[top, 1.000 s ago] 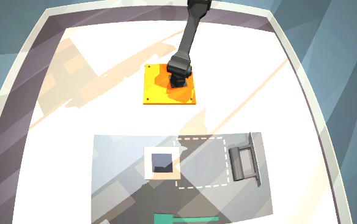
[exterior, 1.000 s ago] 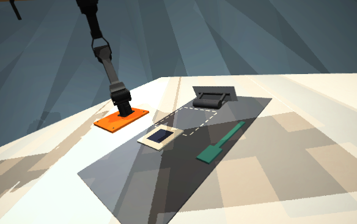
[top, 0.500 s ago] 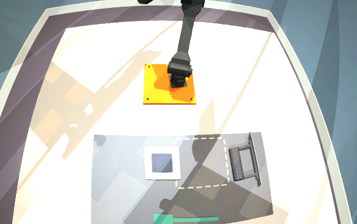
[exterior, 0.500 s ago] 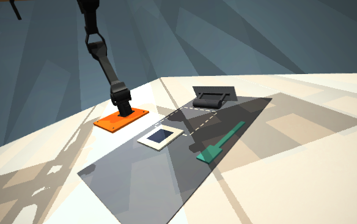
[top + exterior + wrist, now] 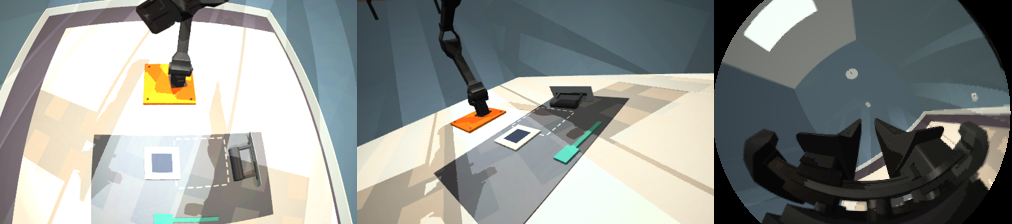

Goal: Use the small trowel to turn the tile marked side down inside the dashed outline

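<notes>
The tile [image 5: 147, 163] [image 5: 504, 142] lies flat on the grey mat [image 5: 122, 202] [image 5: 510, 183], its dark square mark facing up. It lies mostly left of the dashed outline [image 5: 224, 139] [image 5: 573, 113] in the top view, its right edge just overlapping the outline's left side. A teal trowel [image 5: 163, 218] [image 5: 566, 153] with a square blade and slim straight handle lies flat near the mat's front edge. My gripper [image 5: 867, 121] is empty, its fingers slightly apart. It is raised away from the tile and trowel; its fingers cannot be made out in the top and exterior views.
A grey plate [image 5: 257, 165] [image 5: 587, 92] with a black bar handle [image 5: 235, 163] [image 5: 565, 103] stands on edge at the mat's far right in the top view, just beyond the outline. The arm rises from an orange base plate [image 5: 153, 99] [image 5: 462, 125] behind the mat.
</notes>
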Available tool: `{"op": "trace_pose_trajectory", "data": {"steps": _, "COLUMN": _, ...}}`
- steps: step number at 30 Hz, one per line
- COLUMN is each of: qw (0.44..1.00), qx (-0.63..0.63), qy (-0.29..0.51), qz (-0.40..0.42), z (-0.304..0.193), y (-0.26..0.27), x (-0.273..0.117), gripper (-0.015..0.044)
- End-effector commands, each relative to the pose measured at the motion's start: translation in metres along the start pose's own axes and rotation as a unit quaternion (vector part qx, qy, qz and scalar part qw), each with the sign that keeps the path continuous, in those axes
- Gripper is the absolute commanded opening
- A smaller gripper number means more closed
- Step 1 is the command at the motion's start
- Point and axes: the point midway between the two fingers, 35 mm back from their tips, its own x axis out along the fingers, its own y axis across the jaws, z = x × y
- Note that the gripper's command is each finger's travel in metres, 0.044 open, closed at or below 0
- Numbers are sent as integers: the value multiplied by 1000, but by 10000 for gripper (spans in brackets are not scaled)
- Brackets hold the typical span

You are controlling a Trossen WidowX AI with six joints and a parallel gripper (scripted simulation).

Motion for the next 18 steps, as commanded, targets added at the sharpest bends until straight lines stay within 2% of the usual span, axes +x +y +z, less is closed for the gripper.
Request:
{"op": "trace_pose_trajectory", "data": {"steps": 1, "qw": 999, "qx": -9, "qy": 40, "qz": 1, "z": -23, "y": -1, "x": 9, "gripper": 100}}
{"op": "trace_pose_trajectory", "data": {"steps": 18, "qw": 959, "qx": -162, "qy": 233, "qz": 1, "z": -140, "y": -9, "x": 27, "gripper": 100}}
